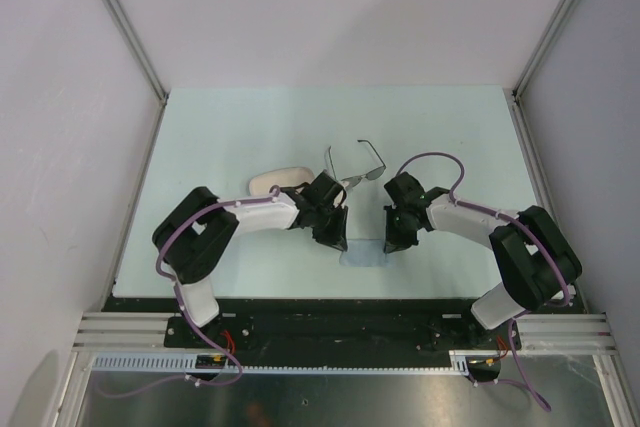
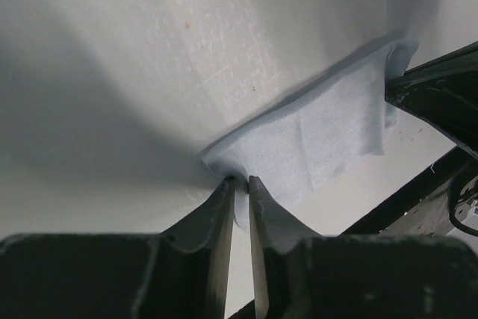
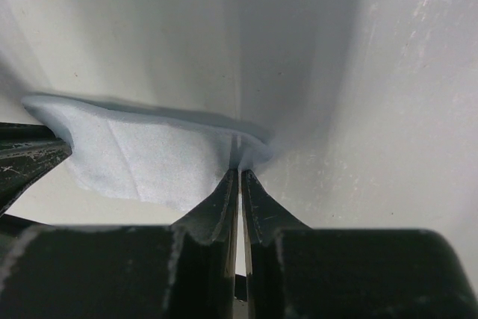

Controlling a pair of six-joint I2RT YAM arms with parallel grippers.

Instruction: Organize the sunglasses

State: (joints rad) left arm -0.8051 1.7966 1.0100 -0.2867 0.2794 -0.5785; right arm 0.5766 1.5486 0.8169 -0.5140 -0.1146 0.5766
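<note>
While the left fingers (image 2: pixel 214 218) close on one corner of the light-blue cloth (image 2: pixel 328 132), with a fold of it caught between their tips, the right fingers (image 3: pixel 222 198) pinch the opposite end of the same cloth (image 3: pixel 142 158), almost shut with only a sliver of fabric between them. Each wrist view shows the other arm's dark fingers at the far end of the cloth, which hangs stretched between the two grips and throws a shadow on the table behind it; whether its middle is off the surface I cannot tell. From above, the cloth (image 1: pixel 365 253) lies between the two sets of fingers, close to the near edge of the table (image 1: pixel 230 127) and about midway along it. The sunglasses (image 1: pixel 368 173) rest on the table farther in, toward its middle, temple arms unfolded, free of both grips and just beyond the left wrist. A beige case (image 1: pixel 270 184) lies left of them, partly hidden under the left arm
</note>
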